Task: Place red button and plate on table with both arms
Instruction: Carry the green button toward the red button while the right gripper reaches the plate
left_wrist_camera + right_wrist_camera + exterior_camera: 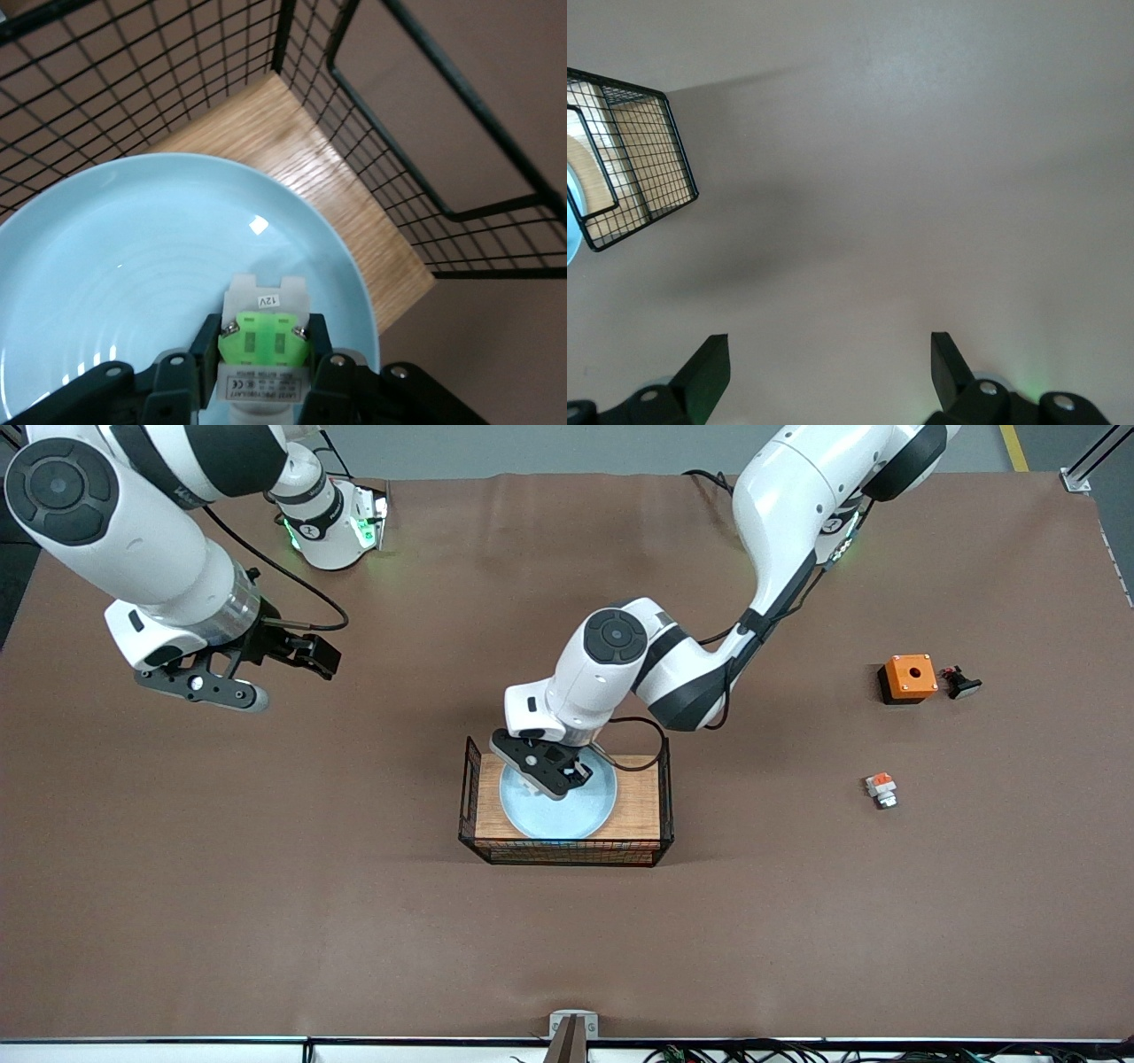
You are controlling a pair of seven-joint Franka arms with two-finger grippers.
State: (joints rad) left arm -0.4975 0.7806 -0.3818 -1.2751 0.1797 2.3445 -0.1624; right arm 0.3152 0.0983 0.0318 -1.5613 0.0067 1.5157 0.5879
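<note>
Red button (263,341) lies on the plate (133,266) in the wire crate (654,815), left gripper (263,372) jaws clamped on its flanks. It looks light, rigid, slippery plastic; the glossy plate seems breakable. Right gripper (830,372) waits over bare table (354,939), jaws apart.

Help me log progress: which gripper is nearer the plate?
Left. The left gripper is down over the plate in the crate, shut on the red button. The right gripper waits open over bare table toward the right arm's end.
</note>
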